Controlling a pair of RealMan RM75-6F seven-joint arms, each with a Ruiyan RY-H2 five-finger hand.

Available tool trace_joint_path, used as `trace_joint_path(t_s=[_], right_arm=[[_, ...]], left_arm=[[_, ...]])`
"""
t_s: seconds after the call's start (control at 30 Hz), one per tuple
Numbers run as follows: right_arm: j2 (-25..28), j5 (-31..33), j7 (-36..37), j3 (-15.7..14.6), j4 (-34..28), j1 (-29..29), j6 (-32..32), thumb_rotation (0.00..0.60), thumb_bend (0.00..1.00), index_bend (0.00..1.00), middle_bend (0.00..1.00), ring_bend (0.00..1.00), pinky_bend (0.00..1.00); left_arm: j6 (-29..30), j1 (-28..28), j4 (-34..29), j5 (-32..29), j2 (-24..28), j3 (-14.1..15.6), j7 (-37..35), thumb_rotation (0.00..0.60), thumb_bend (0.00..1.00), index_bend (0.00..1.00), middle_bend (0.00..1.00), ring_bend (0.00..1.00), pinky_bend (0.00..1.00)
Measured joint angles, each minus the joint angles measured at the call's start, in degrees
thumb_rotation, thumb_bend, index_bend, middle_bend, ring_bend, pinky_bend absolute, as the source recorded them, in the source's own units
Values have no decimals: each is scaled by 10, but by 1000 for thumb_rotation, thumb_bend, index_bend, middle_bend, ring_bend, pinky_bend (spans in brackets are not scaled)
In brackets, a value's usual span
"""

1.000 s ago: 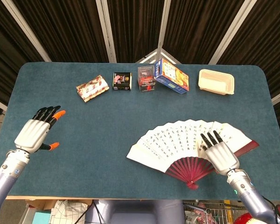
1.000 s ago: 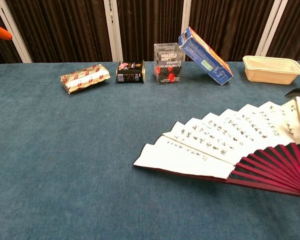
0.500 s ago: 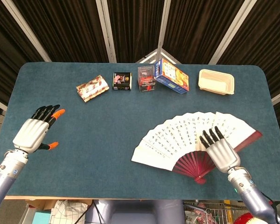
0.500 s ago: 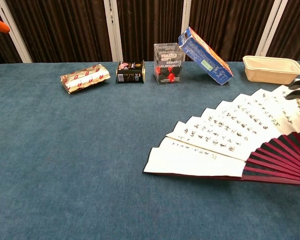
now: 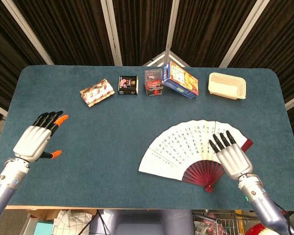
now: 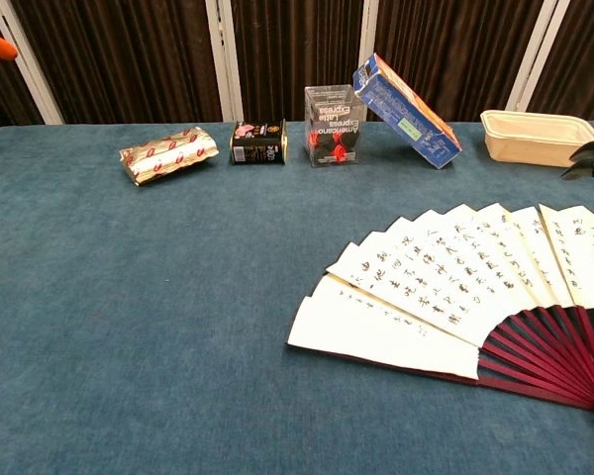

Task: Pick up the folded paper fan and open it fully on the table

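fan (image 5: 183, 147) spread on blue table (image 5: 112, 142); dark curtains (image 5: 78, 24) behind.

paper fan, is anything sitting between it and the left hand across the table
Nothing visible does. The paper fan lies spread open on the right, under the right hand. The left hand hovers open at the far left, and only bare blue tabletop lies between them. The packages stand along the far edge.

blue table (image 5: 112, 132), open fan (image 5: 183, 147), boxes (image 5: 154, 83), tray (image 5: 227, 85)
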Motion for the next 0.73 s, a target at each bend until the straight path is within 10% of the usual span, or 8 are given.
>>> trace_joint_path(t_s=[0.33, 0.5, 0.73], right_arm=[[-25, -74, 239, 0, 25, -86, 86, 600, 168, 0, 0, 0, 0], [-46, -167, 416, -14, 86, -178, 191, 600, 168, 0, 0, 0, 0], [-79, -266, 484, -25, 219, -268, 315, 600, 168, 0, 0, 0, 0]], left_arm=[[102, 111, -12, 90, -19, 76, -33, 600, 36, 0, 0, 0, 0], [191, 191, 49, 169, -50, 120, -64, 600, 36, 0, 0, 0, 0], [257, 230, 153, 205, -82, 124, -77, 600, 35, 0, 0, 0, 0]])
